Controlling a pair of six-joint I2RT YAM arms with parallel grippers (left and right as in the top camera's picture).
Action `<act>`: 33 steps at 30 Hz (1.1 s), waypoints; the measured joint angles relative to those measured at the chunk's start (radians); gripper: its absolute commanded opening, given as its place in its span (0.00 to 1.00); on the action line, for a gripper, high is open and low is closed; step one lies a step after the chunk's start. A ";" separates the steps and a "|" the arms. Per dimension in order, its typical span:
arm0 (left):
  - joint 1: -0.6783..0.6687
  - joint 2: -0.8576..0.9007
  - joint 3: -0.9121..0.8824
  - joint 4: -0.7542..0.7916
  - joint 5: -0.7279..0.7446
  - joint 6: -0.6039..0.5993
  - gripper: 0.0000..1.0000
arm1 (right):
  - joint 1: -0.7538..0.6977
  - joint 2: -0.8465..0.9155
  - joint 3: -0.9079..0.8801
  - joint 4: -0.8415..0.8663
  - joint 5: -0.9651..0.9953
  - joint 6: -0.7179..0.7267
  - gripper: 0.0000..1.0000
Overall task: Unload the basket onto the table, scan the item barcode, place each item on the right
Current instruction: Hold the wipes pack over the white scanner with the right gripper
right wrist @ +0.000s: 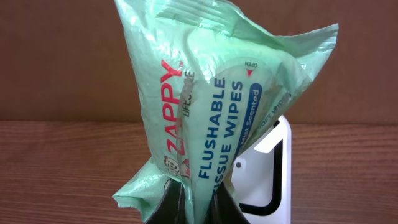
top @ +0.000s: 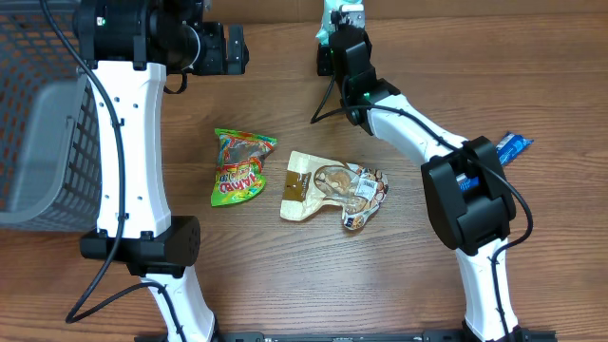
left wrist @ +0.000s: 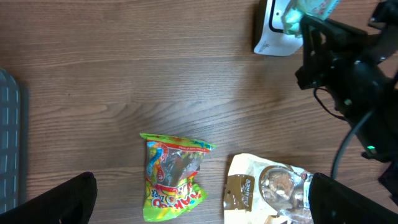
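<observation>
Partly hidden, the scanner (right wrist: 268,180) sat behind the wipes pack (right wrist: 211,106) pinched by right gripper (right wrist: 186,202); left gripper (left wrist: 202,199) gaped empty, 2 fingertips (left wrist: 56,199) cropped.

A wooden table (top: 285,285) carries a tan snack pouch (top: 328,187). Just beside the pouch lies a green-yellow candy bag (top: 242,167). A blue packet (top: 514,145), a white scanner (left wrist: 272,38) and a grey basket (top: 43,142) sit well apart from it.

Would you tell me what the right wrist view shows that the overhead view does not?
Only right wrist: the white barcode scanner, the printed lettering on the pale green plastic wipes pack, pinched by the right hand. Only overhead: the grey mesh basket, the yellow-green snack bag, the beige clear-windowed pouch. Both: the pack, the wooden table.
</observation>
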 measured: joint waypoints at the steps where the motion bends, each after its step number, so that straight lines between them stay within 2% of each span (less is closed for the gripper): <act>1: 0.000 0.000 0.000 0.000 0.000 0.000 1.00 | 0.000 0.005 0.000 0.001 0.000 0.000 0.04; 18: 0.000 0.000 0.000 0.000 0.000 0.000 1.00 | -0.034 0.013 0.000 -0.036 0.000 0.004 0.03; 21: 0.000 0.000 0.000 0.000 0.000 0.000 1.00 | -0.040 0.013 0.011 -0.093 -0.022 0.004 0.04; 22: 0.000 0.000 0.000 0.000 0.000 0.000 1.00 | -0.040 0.013 0.027 -0.142 -0.034 0.005 0.04; 23: 0.000 0.000 0.000 0.000 0.000 0.000 1.00 | -0.039 0.019 0.085 -0.273 -0.066 0.017 0.03; 26: 0.000 0.000 0.000 0.000 0.000 0.000 1.00 | -0.037 0.032 0.227 -0.391 -0.099 0.036 0.04; 29: 0.000 0.000 0.000 0.000 0.000 0.000 1.00 | -0.036 0.028 0.350 -0.374 -0.116 0.045 0.04; 33: 0.000 0.000 0.000 0.000 0.000 0.000 1.00 | -0.037 0.024 0.358 -0.389 -0.121 0.051 0.04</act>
